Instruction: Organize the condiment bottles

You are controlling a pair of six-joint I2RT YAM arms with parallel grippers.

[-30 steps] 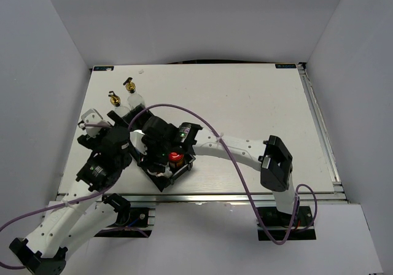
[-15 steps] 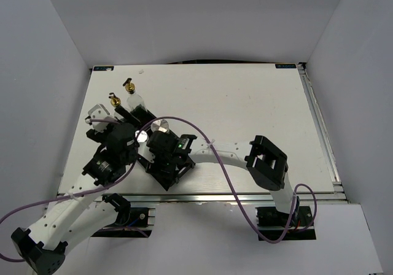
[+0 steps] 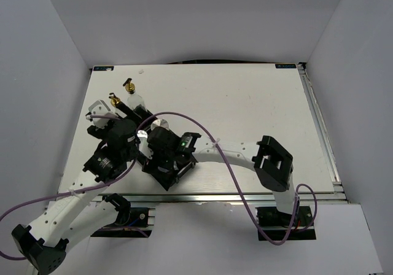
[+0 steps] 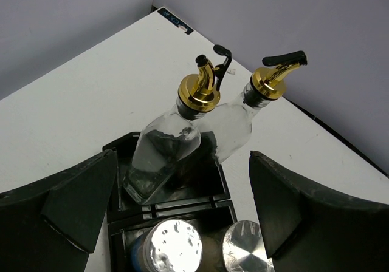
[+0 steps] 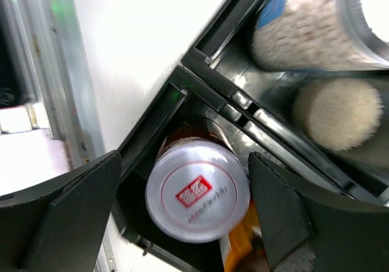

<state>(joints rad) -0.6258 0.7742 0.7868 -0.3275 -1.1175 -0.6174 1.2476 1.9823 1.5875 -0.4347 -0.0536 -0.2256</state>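
Two clear bottles (image 4: 163, 155), gold pourers (image 4: 199, 93), silver-lidded jars (image 4: 175, 248)

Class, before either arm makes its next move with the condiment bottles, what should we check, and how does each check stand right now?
1. Right gripper open: ok, its fingers stand wide on either side of the red-logo jar.
2. Red-logo jar sitting lid-up inside a compartment of the black tray: ok.
3. Right fingers clear of the jar's sides: cannot tell.
4. Left gripper open and empty: ok.
5. Nearer tall bottle standing in the tray: ok. Farther tall bottle: base hidden, cannot tell.
6. Silver-lidded jars together in the next compartment: ok.
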